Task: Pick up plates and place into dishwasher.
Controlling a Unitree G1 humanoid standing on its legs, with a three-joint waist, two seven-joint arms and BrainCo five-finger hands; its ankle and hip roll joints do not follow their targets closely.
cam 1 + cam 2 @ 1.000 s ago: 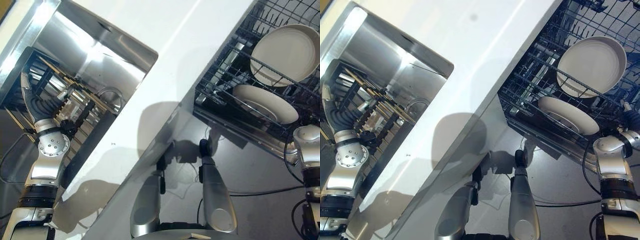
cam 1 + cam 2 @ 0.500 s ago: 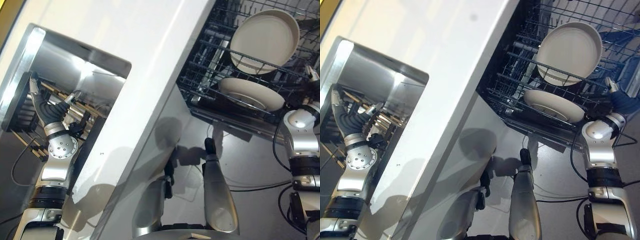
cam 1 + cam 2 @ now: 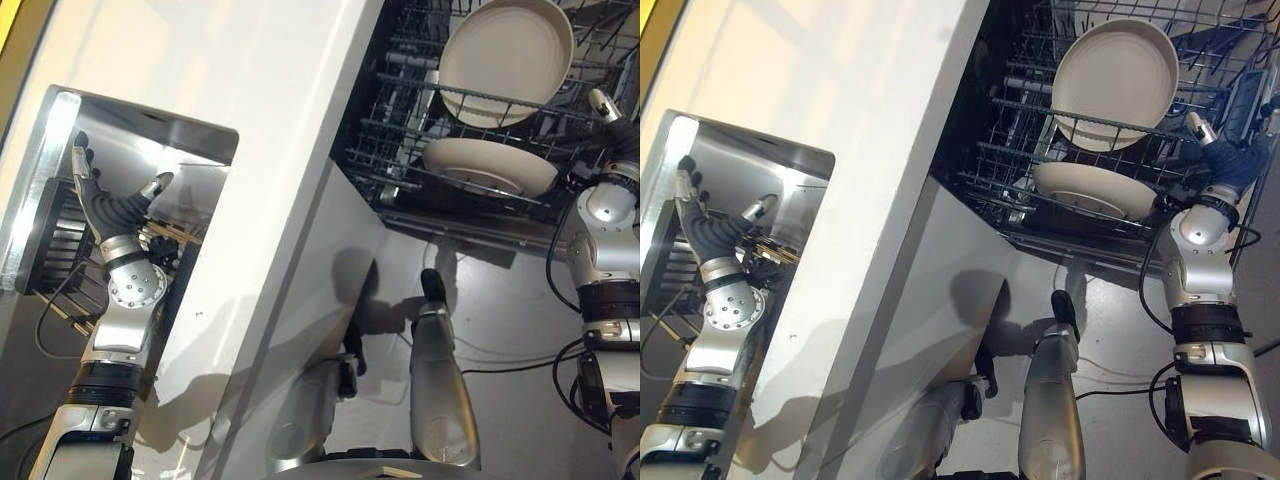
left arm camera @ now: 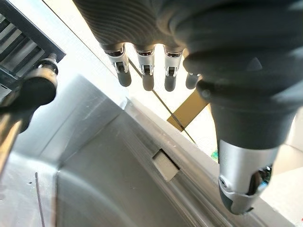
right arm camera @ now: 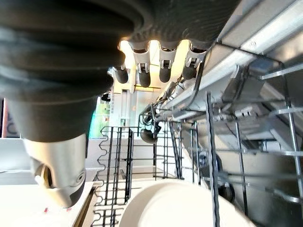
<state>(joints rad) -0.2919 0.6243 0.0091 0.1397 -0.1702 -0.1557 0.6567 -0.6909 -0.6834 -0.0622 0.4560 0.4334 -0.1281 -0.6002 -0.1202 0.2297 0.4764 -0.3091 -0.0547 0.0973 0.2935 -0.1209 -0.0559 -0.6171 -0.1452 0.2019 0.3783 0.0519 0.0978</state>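
- Left eye view: I see two plates (image 3: 505, 60) (image 3: 488, 165) in the dishwasher rack (image 3: 400, 150).
- My left hand (image 3: 118, 205) hangs spread and empty over the sink (image 3: 190, 150).
- My right hand (image 3: 1225, 160), fingers straight, holds nothing by the rack.

left hand (image 3: 112, 210) over sink (image 3: 190, 140), fingers spread, holding nothing | two plates (image 3: 505, 60) in rack (image 3: 400, 150), one upright, one leaning lower | right hand (image 3: 607, 108) beside rack
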